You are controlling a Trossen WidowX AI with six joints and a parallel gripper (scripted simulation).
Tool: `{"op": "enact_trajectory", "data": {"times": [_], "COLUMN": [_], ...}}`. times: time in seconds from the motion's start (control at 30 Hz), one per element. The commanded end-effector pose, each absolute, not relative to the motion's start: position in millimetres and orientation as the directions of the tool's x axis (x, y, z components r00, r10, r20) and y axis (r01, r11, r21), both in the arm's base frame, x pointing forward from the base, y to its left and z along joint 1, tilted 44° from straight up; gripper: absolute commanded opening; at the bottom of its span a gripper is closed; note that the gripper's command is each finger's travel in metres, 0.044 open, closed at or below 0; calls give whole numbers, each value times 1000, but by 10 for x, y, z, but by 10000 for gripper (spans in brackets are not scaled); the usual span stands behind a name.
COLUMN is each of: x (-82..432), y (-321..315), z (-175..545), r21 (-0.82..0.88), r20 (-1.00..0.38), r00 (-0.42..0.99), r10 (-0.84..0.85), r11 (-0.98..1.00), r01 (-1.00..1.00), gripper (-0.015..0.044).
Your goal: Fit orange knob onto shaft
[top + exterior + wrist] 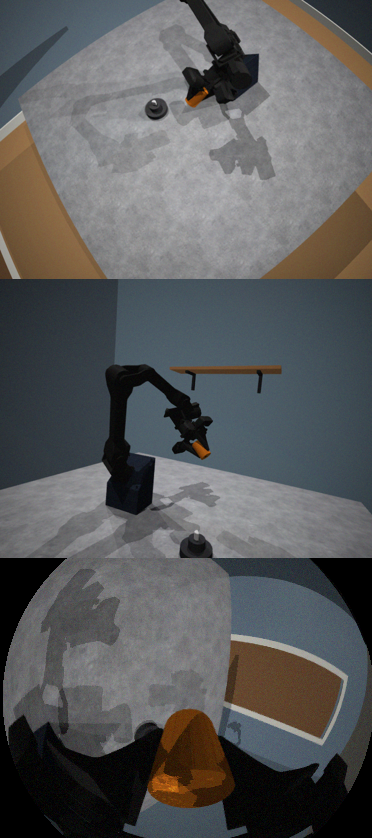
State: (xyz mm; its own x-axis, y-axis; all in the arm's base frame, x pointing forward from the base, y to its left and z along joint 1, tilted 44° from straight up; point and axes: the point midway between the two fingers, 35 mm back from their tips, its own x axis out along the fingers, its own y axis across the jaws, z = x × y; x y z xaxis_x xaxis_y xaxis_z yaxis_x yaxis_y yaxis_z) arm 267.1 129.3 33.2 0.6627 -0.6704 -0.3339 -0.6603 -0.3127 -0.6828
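Observation:
My gripper point(199, 95) point(202, 451) point(189, 737) is shut on the orange knob point(195, 99) point(200, 449) point(186, 783). It holds the knob tilted, high above the table. The knob's underside faces partly toward the exterior camera, with a small dark hole in it; the hole's flat side is too small to tell. The dark round pedestal point(163, 112) point(186, 551) stands apart from the knob, to its left in the top view and low in the exterior view. It is partly hidden in the wrist view point(145, 730). The silver shaft point(154, 103) point(196, 535) stands upright and bare on it.
The grey table point(186, 216) point(285, 516) bears several arm shadows. The dark blue base block point(253, 67) point(144, 473) stands behind the gripper. A wooden shelf point(225, 370) is fixed to the back wall.

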Motion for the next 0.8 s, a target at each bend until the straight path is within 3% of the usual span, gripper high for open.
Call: {"op": "enact_trajectory", "data": {"times": [0.0, 0.77], "x": [2705, 2840], "y": [1260, 898], "z": [301, 15], "r21": [-649, -331], "r20": [-401, -687], "r00": [597, 111], "r10": [-695, -718], "r11": [-245, 173], "r01": [-720, -928], "gripper": [0, 0]}}
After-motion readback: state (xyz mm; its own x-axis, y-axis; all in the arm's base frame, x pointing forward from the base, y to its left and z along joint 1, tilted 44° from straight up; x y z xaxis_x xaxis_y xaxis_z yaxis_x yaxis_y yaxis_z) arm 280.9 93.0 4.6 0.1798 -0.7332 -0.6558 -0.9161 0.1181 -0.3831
